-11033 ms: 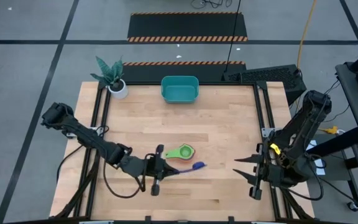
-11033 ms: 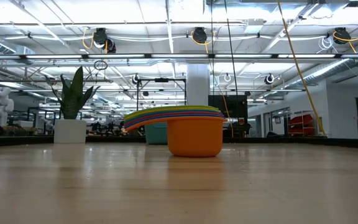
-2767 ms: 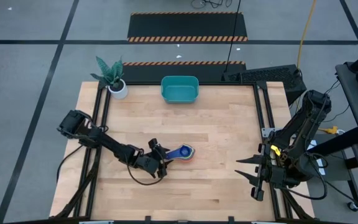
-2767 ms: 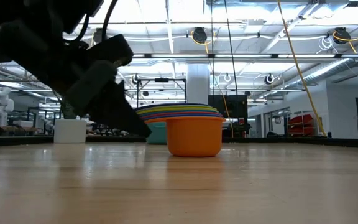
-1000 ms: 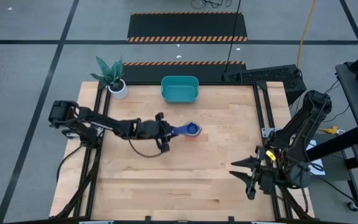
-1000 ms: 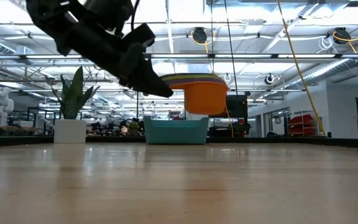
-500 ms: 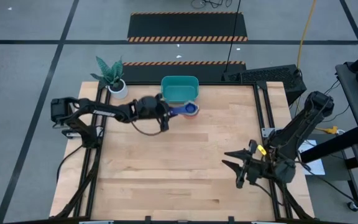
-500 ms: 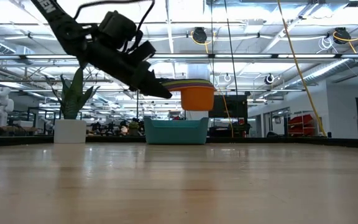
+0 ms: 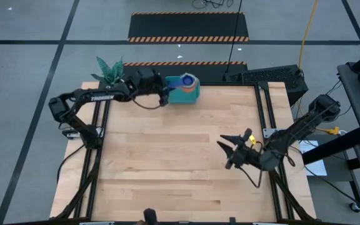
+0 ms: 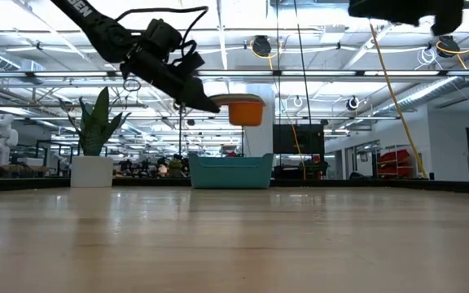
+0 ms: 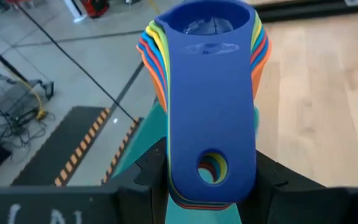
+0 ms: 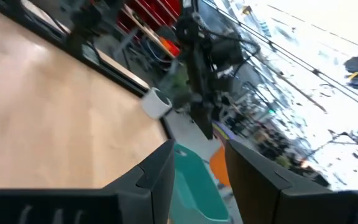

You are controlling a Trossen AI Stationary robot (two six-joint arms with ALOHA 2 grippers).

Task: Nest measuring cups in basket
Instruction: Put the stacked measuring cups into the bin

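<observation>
While our left gripper (image 9: 165, 85) clenches the stacked cups (image 9: 186, 80) by their handles above the basket (image 9: 189, 94) at twelve o'clock, a tilted release could spill them; our right gripper (image 9: 228, 152) hangs open

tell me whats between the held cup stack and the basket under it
Nothing: the low view shows open air between the nested measuring cups, clamped in the left gripper, and the basket.

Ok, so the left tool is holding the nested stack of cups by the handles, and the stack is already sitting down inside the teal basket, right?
Not quite. The left tool does hold the nested stack of cups by the handles, but the stack is not down inside the teal basket. The low view shows it in the air, well above the rim, with clear space between them.
</observation>
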